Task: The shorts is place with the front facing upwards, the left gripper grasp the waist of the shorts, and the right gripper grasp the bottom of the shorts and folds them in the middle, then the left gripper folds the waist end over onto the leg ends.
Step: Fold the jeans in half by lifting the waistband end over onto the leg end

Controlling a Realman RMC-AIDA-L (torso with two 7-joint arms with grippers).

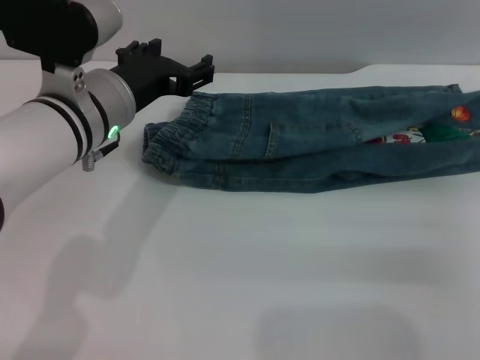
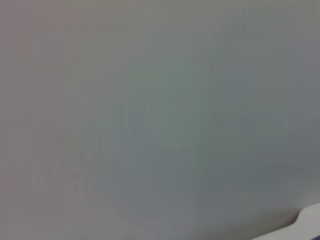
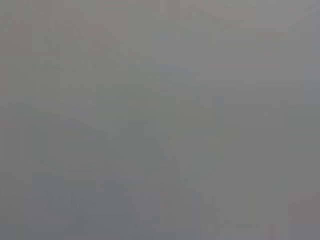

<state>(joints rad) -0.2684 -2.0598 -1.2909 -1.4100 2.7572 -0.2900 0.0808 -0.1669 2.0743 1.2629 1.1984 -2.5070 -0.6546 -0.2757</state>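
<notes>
The blue denim shorts [image 1: 300,142] lie on the white table [image 1: 240,270], folded lengthwise. Their elastic waist [image 1: 169,142] is at the left and the leg ends [image 1: 450,120] reach the right edge of the head view. A red and green print shows inside the leg opening. My left gripper [image 1: 196,73] hovers just behind the waist's far corner, open with nothing between its fingers. My right gripper is out of view. Both wrist views show mostly a blank grey surface.
My left arm's silver forearm [image 1: 67,127] crosses the upper left, with a green light on its wrist. The table's far edge [image 1: 300,73] runs just behind the shorts. A white corner [image 2: 310,225] shows in the left wrist view.
</notes>
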